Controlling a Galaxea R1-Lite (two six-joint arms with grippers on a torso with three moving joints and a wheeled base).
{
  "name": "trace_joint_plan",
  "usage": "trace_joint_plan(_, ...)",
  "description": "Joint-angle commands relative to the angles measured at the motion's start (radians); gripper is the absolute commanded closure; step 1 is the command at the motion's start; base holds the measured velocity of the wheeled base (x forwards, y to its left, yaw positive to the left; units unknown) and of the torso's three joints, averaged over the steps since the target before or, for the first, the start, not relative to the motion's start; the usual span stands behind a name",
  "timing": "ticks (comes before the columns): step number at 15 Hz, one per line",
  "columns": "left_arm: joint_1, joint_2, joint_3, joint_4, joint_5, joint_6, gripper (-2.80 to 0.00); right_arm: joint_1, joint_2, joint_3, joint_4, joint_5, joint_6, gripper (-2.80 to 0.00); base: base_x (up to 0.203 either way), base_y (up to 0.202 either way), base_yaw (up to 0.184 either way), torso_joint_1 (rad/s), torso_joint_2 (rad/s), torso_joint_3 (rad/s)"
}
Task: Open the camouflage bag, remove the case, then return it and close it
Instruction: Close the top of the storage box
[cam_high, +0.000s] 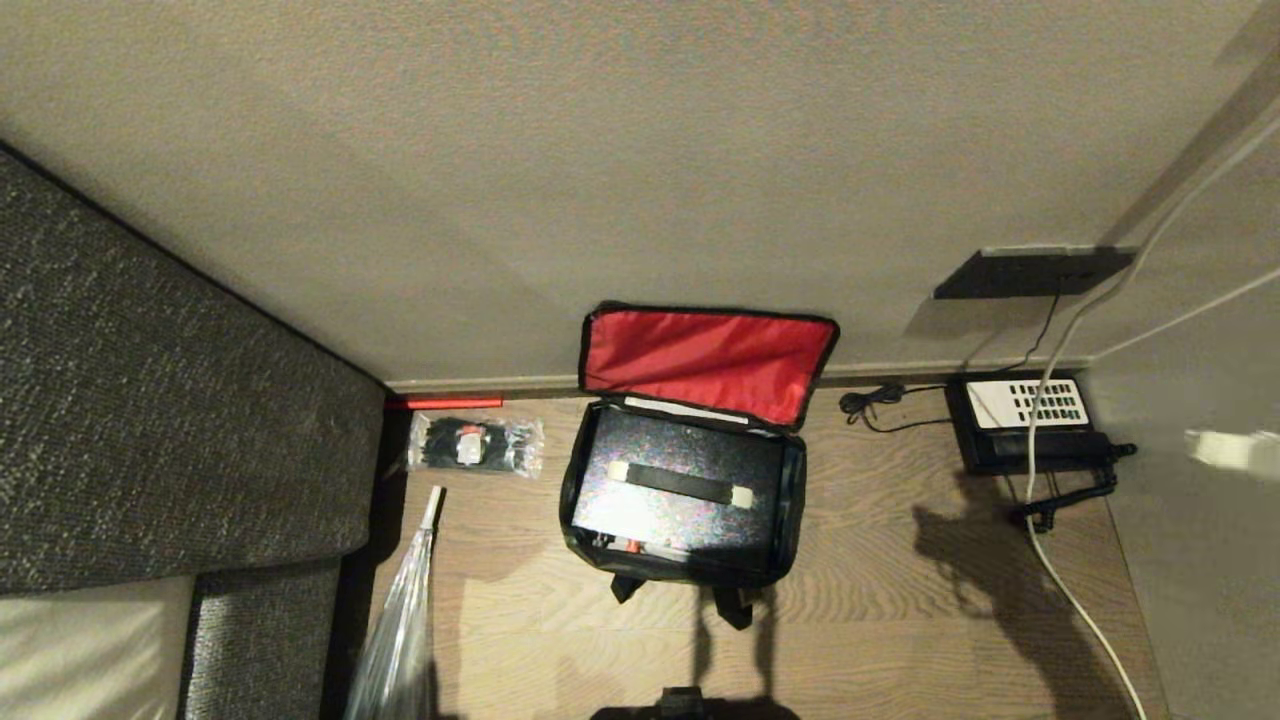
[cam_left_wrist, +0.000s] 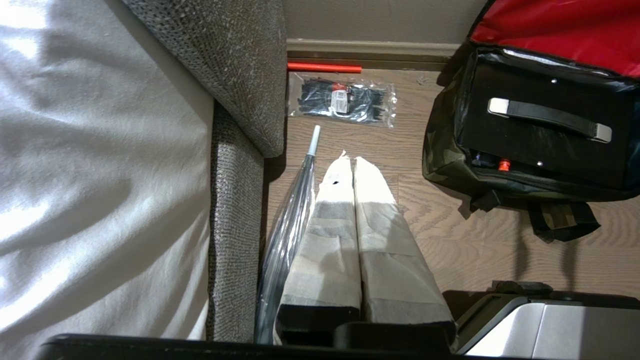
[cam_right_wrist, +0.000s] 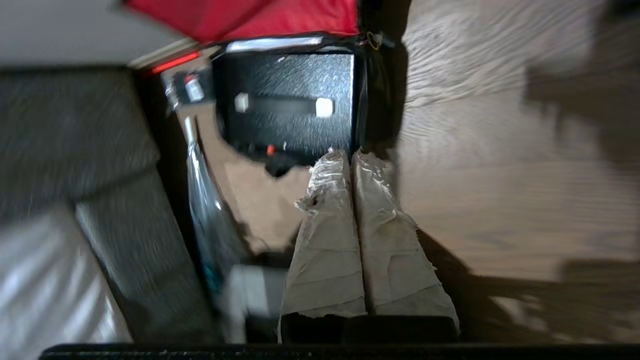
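The camouflage bag (cam_high: 795, 500) stands open on the wooden floor against the wall, its red-lined lid (cam_high: 705, 362) tipped back. The black case (cam_high: 650, 440) lies flat inside, its handle (cam_high: 680, 483) with white ends facing up and a small red latch (cam_left_wrist: 504, 164) at its near edge. My left gripper (cam_left_wrist: 350, 160) is shut and empty, hanging over the floor between the sofa and the bag (cam_left_wrist: 442, 150). Off the floor to the right of the bag (cam_right_wrist: 372, 100), my right gripper (cam_right_wrist: 350, 152) is shut and empty; that view is smeared.
A grey sofa (cam_high: 150, 400) fills the left side. By it lie a packet of black cable ties (cam_high: 475, 445), a red rod (cam_high: 445, 403) along the skirting and a clear folded umbrella (cam_high: 400, 640). A black telephone (cam_high: 1030, 420) with cables (cam_high: 1070, 590) sits right of the bag.
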Motion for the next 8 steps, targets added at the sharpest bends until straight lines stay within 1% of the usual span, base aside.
trace_joint_plan(1,0.0,-0.002,0.003,0.0,0.001,0.0,0.0,0.012,0.508,0.034,-0.432,0.011,0.059,0.0,0.0,0.0,0.0,0.0,0.0,0.0)
trace_joint_plan(4,0.0,0.0,0.003,0.0,0.001,0.0,0.0,0.022,0.83,0.071,-0.911,0.033,0.129,0.0,0.0,0.0,0.0,0.0,0.0,0.0)
trace_joint_plan(5,0.0,-0.002,0.003,0.0,0.001,0.0,0.0,0.025,0.906,0.072,-1.04,0.041,0.146,0.0,0.0,0.0,0.0,0.0,0.0,0.0)
trace_joint_plan(6,0.0,-0.001,0.003,0.0,0.001,0.0,0.0,0.033,0.973,0.067,-1.14,0.052,0.16,0.0,0.0,0.0,0.0,0.0,0.0,0.0)
trace_joint_plan(7,0.0,0.0,0.003,0.0,0.001,0.0,0.0,0.044,1.027,0.051,-1.21,0.063,0.17,-2.8,0.0,0.0,0.0,0.0,0.0,0.0)
trace_joint_plan(8,0.0,-0.002,0.003,0.0,0.001,0.0,0.0,0.06,1.067,0.017,-1.263,0.069,0.18,-2.8,0.0,0.0,0.0,0.0,0.0,0.0)
